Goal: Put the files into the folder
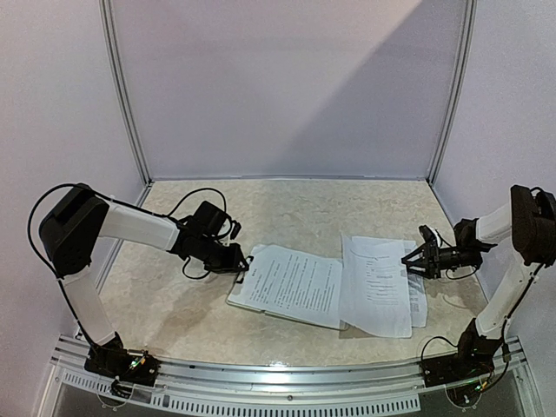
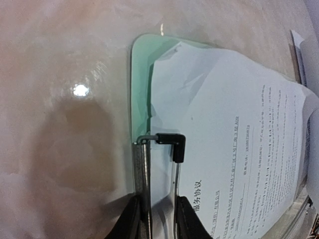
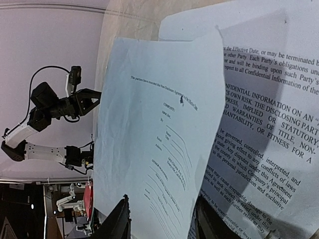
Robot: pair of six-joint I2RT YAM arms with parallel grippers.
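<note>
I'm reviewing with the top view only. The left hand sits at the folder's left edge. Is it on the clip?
Observer: Yes. The left wrist view shows the left hand pinching the clip between its fingers.
Operator: And the colour underneath?
Observer: Pale green. The folder shows bare at its corner.
Operator: And on the right?
Observer: In the right wrist view, the right hand has a raised sheet between its fingers, above a second sheet. I cannot tell whether it grips.
</note>
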